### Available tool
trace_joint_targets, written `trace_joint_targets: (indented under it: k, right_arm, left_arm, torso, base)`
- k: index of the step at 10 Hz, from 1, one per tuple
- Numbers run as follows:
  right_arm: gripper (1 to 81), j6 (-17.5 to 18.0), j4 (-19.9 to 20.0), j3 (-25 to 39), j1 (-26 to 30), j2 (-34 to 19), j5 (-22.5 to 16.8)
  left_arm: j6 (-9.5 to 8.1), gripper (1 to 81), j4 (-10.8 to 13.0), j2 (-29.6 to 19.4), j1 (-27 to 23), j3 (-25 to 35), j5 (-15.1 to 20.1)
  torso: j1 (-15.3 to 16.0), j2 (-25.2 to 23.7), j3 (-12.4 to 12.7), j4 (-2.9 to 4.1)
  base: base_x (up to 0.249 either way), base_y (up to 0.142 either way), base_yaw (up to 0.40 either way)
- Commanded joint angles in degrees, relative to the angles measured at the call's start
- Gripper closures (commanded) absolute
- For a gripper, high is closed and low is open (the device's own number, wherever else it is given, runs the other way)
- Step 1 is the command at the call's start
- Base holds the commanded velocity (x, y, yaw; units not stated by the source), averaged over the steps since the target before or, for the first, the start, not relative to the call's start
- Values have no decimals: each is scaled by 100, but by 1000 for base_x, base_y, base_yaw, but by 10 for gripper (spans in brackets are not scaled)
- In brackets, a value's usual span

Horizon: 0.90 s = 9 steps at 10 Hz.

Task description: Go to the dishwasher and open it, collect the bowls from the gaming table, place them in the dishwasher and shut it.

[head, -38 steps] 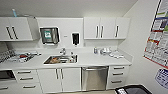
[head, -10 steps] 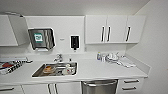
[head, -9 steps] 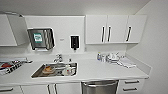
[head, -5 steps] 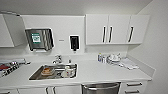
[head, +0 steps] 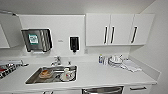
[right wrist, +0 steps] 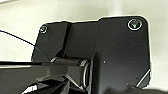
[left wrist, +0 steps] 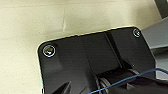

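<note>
Head view | dishwasher (head: pixel 103 90) sits closed under the white counter (head: pixel 105 75), right of the sink (head: pixel 52 74) | fingers' state: cannot tell | risk: stopping too close would block the door's swing.

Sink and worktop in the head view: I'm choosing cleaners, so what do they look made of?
The sink looks like brushed stainless steel: grey with dull reflections. The worktop looks like a smooth white laminate or solid surface, matte and seamless; which one is unclear.
</note>
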Motion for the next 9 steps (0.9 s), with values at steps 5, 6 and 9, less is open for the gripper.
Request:
trace_joint_targets:
  k: [5,6,9]
  right_arm:
    - [10,-22,38,36,270,-58,-264]
    - [10,-22,56,36,271,-58,-264]
    - [10,4,73,193,244,-136,-317]
  left_arm:
    - [2,10,-2,-47,-346,21,276]
    - [2,10,-2,-47,-338,12,276]
    - [-69,10,-11,-134,-338,38,329]
  torso:
    - [5,2,0,0]
    - [7,4,0,0]
    - [2,2,0,0]
  base:
    - [79,0,0]
    - [0,0,0]
    - [0,0,0]
